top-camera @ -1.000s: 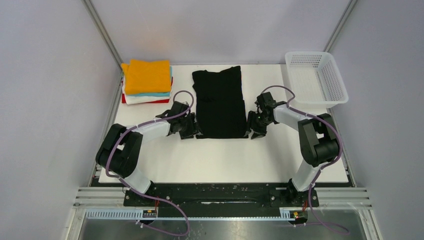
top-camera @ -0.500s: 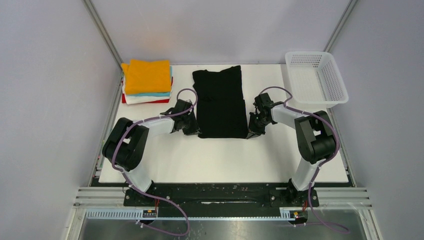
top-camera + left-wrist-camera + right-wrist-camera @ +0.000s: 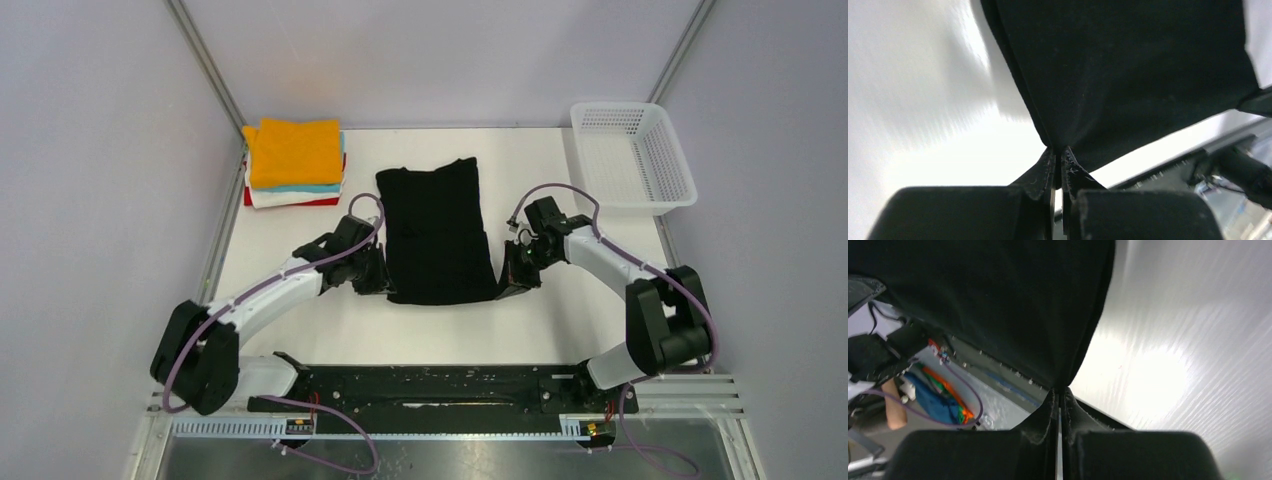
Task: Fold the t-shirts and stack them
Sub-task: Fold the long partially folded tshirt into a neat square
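The black shirt [image 3: 437, 232] lies at the centre of the tabletop [image 3: 440, 330], folded into a long narrow panel that runs from the far side toward the arms. The left tool [image 3: 378, 281] is at the near left corner of this panel and the right tool [image 3: 513, 280] is at the near right corner. In the left wrist view, the left tool [image 3: 1058, 155] has its fingers [image 3: 1040, 172] pressed almost together, with a corner of the black shirt [image 3: 1128, 75] pinched between the tips. In the right wrist view, the right tool [image 3: 1058, 395] is likewise drawn narrow, clamping a corner of the black shirt [image 3: 998, 305] at its tips. In both wrist views the cloth spreads away from the pinch point, and the tabletop shows pale beside it. In the top view the near hem runs in a shallow curve between the two tools, while the far end of the panel rests flat on the tabletop. A stack of folded shirts sits at the far left corner, well apart from the black shirt: the orange shirt [image 3: 295, 152] is on top, the teal shirt [image 3: 318, 188] is below it, then the white shirt [image 3: 283, 199], and the red shirt [image 3: 322, 203] is at the bottom. The basket [image 3: 632, 155] stands at the far right corner, overhanging the tabletop edge.
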